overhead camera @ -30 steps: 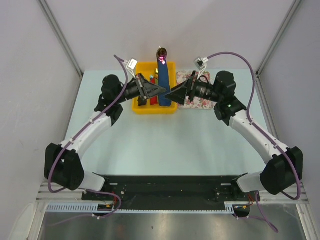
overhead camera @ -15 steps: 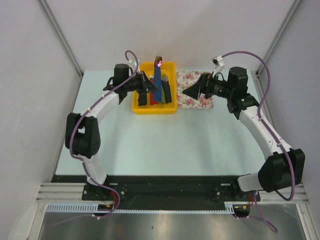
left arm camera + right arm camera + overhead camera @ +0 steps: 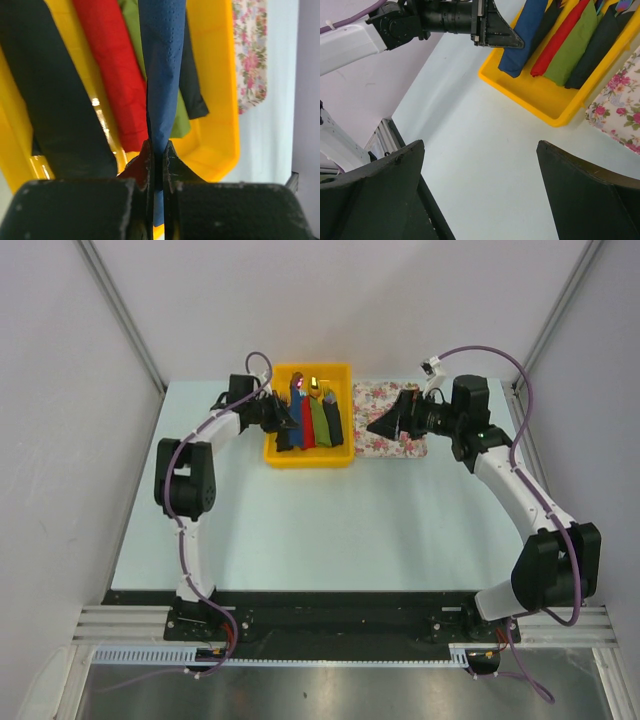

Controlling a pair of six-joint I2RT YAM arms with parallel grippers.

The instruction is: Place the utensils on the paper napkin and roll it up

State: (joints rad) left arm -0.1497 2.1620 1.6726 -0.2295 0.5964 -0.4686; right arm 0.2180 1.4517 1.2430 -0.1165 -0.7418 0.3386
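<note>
Left wrist view: left end effector (image 3: 156, 150) is clamped tight on the near end of the blue napkin (image 3: 162, 75). The napkin is already rolled into a slim bundle and angles out over the yellow bin (image 3: 215, 125). It lies alongside a red bundle (image 3: 112, 75), with a black bundle (image 3: 50, 100) on the outer side and a green bundle (image 3: 180, 125) under it.

Top view: the utensils (image 3: 297, 384) show only as a red glint at the roll's far end, so they appear to be wrapped inside. Right end effector (image 3: 385, 423) hangs over the floral mat (image 3: 400, 445) with its fingers wide apart and nothing in them.

Right wrist view: the gripped end of the roll sits inside the bin's walls, near the corner. Whether the far end rests on the other bundles I cannot tell.

Step in hand, as I read it, is laying the finished roll in the bin.
- Lower the gripped end until the roll lies flat and parallel to the red bundle.
- Keep the pinch firm until it is down, since thin paper may unwind.
- Open, then back straight out along the roll's line so the fingers don't drag it.
- Keep the right arm where it is, well apart.
</note>
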